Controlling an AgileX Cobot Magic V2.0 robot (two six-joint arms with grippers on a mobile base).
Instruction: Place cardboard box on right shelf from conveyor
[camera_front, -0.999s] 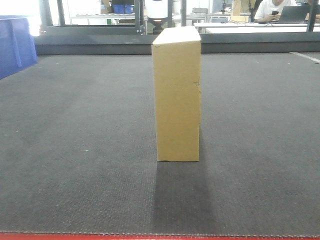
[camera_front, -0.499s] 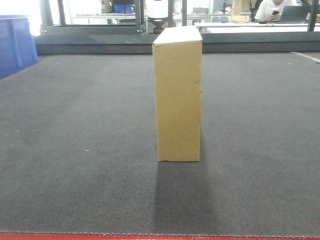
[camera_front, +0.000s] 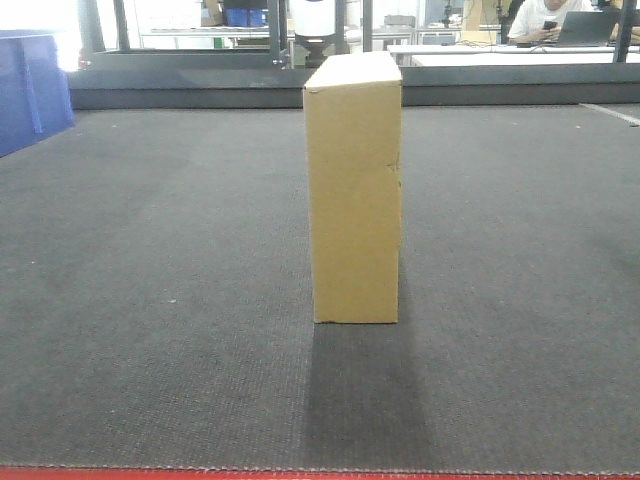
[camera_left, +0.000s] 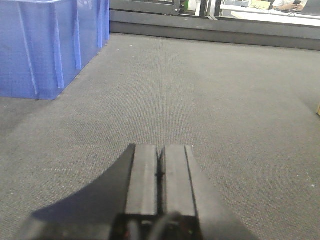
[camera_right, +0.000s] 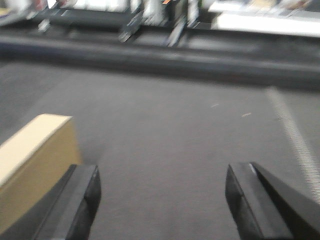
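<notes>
The tan cardboard box (camera_front: 354, 190) stands on end, narrow and tall, in the middle of the dark grey conveyor (camera_front: 150, 300), with a small crease on its right edge. In the right wrist view the box (camera_right: 30, 160) lies at the lower left, just outside the left finger of my right gripper (camera_right: 162, 185), which is wide open with only belt between its fingers. My left gripper (camera_left: 160, 155) is shut with nothing in it, low over the belt (camera_left: 210, 100). The right shelf is out of view.
A blue plastic bin (camera_left: 45, 45) stands on the belt at the far left, also in the front view as the blue bin (camera_front: 30, 85). A red frame edge (camera_front: 320, 473) runs along the near side of the belt. A dark rail (camera_front: 200, 85) borders the far side.
The box stays in place on the belt apart from a slight jitter of the view. No gripper enters the front view.
</notes>
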